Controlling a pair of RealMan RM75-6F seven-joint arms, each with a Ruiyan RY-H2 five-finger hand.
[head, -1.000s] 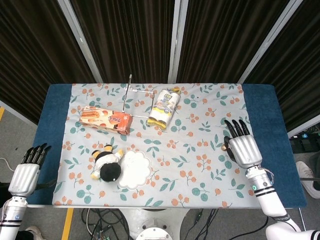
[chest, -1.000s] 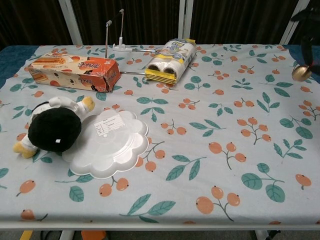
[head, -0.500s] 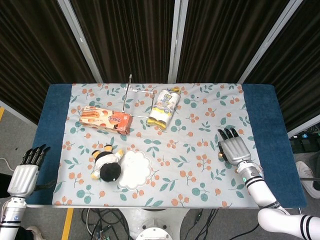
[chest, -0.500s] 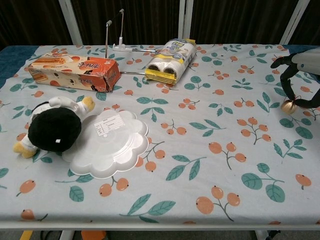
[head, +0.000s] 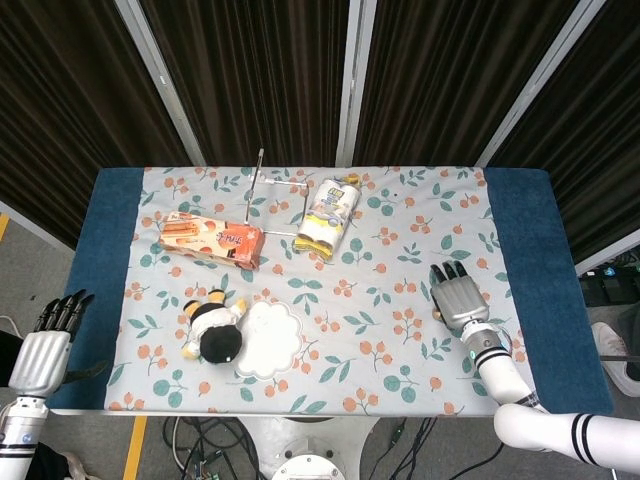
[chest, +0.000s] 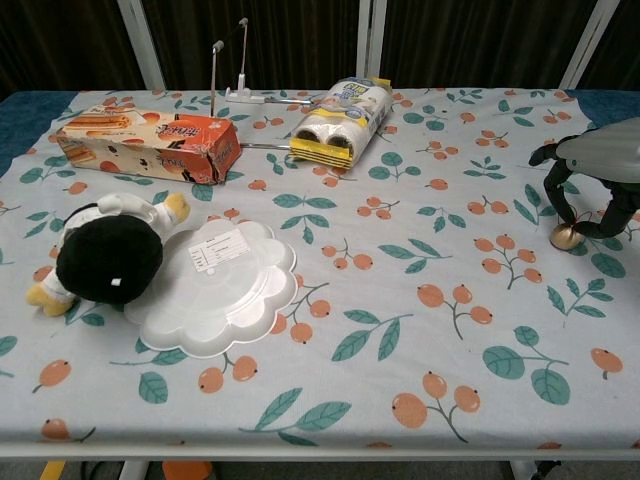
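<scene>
My right hand (head: 457, 298) hangs low over the right part of the flowered tablecloth (head: 400, 250). It holds a small gold bell in its fingers. In the chest view the right hand (chest: 592, 175) points its dark fingers down, with the fingertips (chest: 563, 237) at the cloth. My left hand (head: 45, 345) hovers off the table's front left corner, fingers straight, holding nothing. It is hidden from the chest view. The nearest thing to it is the plush toy (head: 212, 328).
An orange biscuit box (head: 212, 240) lies at the left. A white scalloped plate (chest: 215, 290) sits beside the black-headed plush toy (chest: 108, 250). A yellow pack of rolls (head: 327, 215) and a wire rack (head: 268, 188) are at the back. Blue table edges (head: 530, 230) flank the cloth.
My right hand has dropped lower and drifted left and nearer the front, its fingertips now at the cloth. The left hand slid slightly down and outward.
</scene>
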